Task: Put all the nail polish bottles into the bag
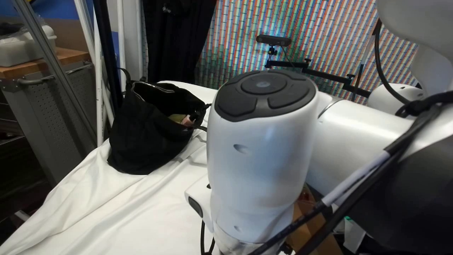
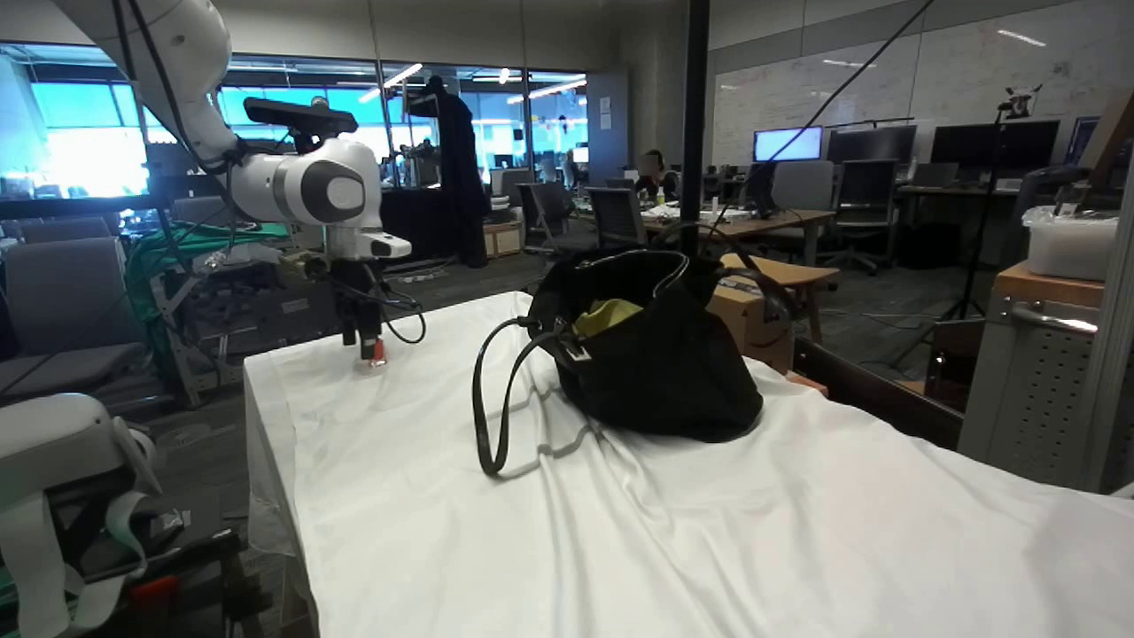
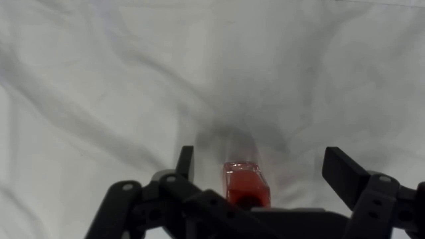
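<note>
Had bright, bluish windows (image 2: 78, 102) along the back in an exterior view, plus a whiteboard (image 2: 966, 84) above monitors (image 2: 787, 145), lit and dark. Held chairs (image 2: 617, 214) near a wooden table (image 2: 795, 221) on a dark floor (image 2: 871, 337). Ended, in an exterior view, in a striped, many-coloured backdrop (image 1: 237, 21) beside a black drape (image 1: 173, 46). Included, in both exterior views, a grey, wood-topped cart (image 1: 50, 106).
</note>
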